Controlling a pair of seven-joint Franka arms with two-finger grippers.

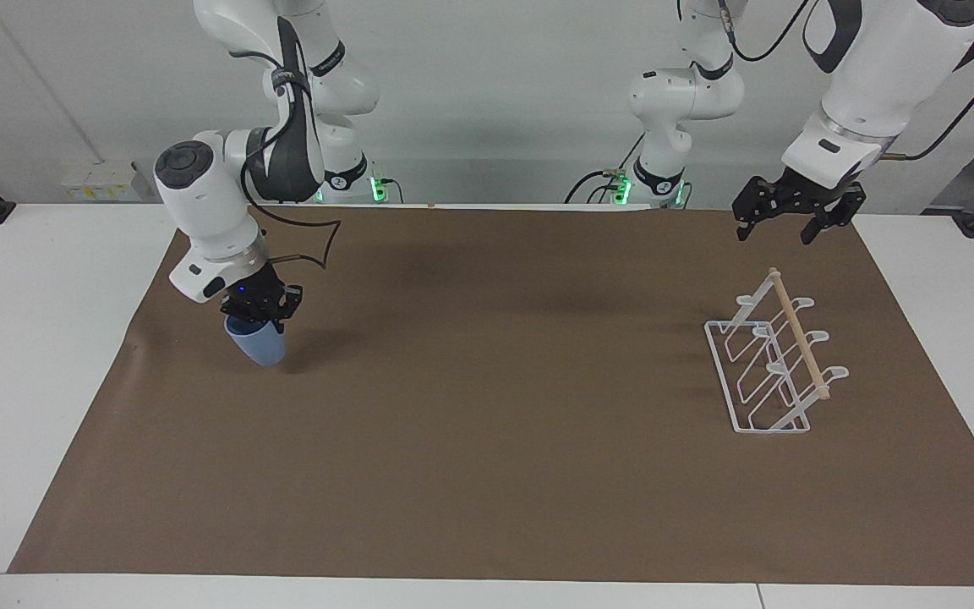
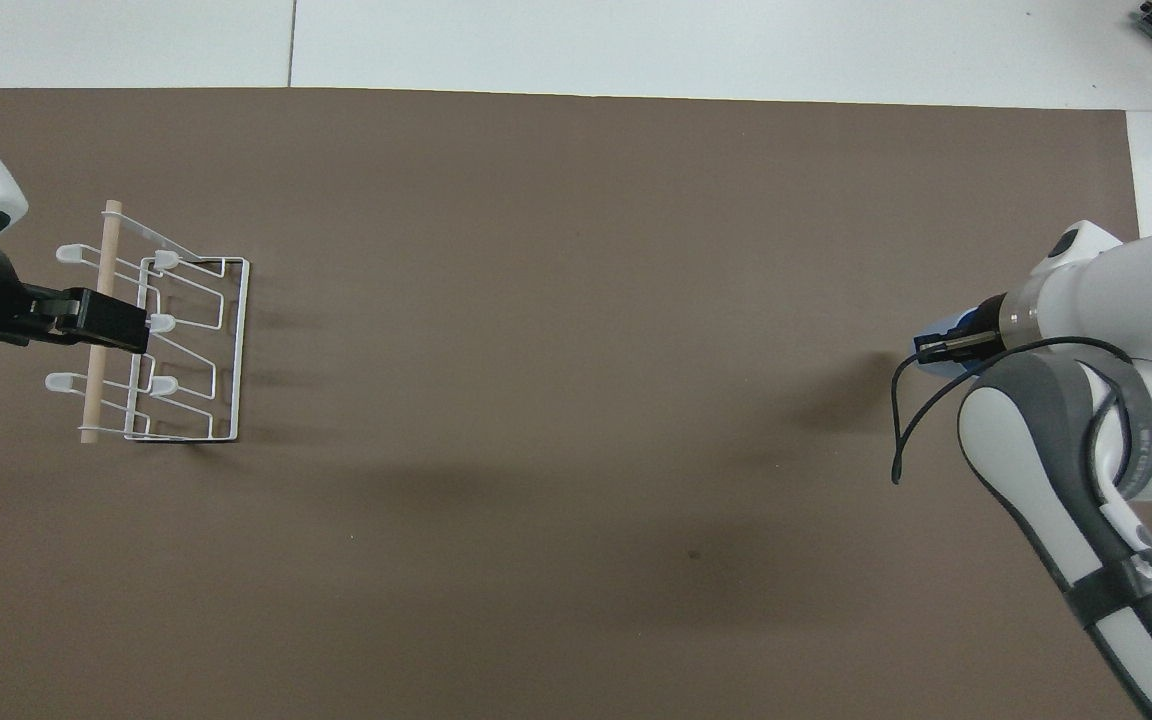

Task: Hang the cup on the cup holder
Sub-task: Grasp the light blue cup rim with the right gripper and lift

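Observation:
The light-blue cup (image 1: 256,347) hangs tilted just above the brown mat at the right arm's end of the table. My right gripper (image 1: 257,315) is shut on its rim from above. In the overhead view only a blue sliver of the cup (image 2: 939,326) shows past the right gripper (image 2: 946,348). The white wire cup holder (image 1: 800,345) with its wooden dowel stands on the mat at the left arm's end. My left gripper (image 1: 775,237) waits open in the air over the holder's end nearer the robots. From above, the left gripper (image 2: 101,322) covers part of the cup holder (image 2: 236,350).
A brown mat (image 1: 495,440) covers most of the white table (image 1: 39,355), with bare mat between the cup and the holder. The right arm's cable (image 1: 322,245) loops beside its wrist.

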